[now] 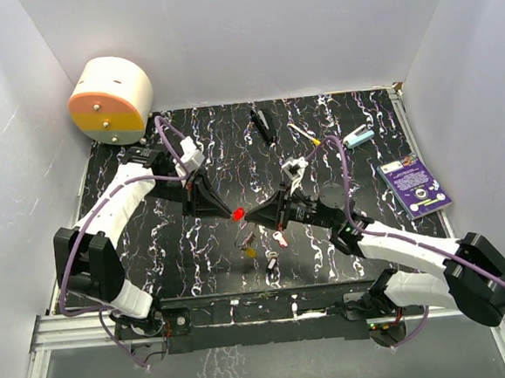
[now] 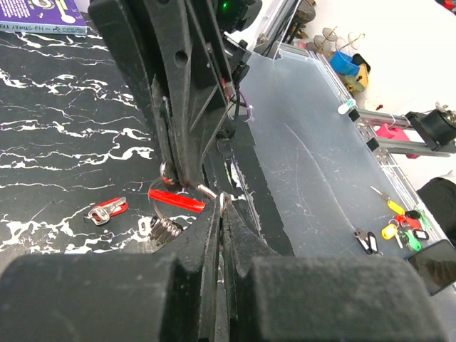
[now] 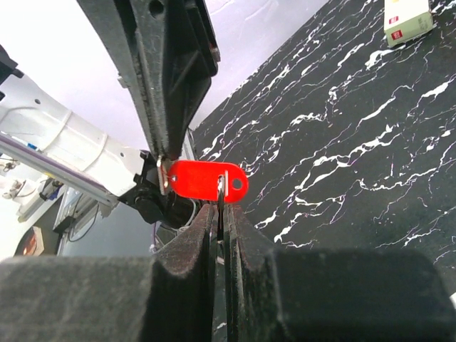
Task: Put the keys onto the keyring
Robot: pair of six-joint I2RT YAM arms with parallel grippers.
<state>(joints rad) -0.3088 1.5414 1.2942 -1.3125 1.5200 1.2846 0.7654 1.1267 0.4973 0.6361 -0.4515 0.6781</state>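
Note:
My two grippers meet tip to tip above the middle of the black marbled table. Between them hangs a red-headed key. My left gripper is shut on the thin metal end of that key. My right gripper is shut on the keyring, a thin silver wire beside the hole in the red head; its loop shows under the right fingertips. Loose keys lie on the table below: pink and black.
A round white-and-orange container stands at the back left. A long black bar, a white stick with a yellow tip and a teal item lie at the back. A purple card lies at the right edge. White walls close in three sides.

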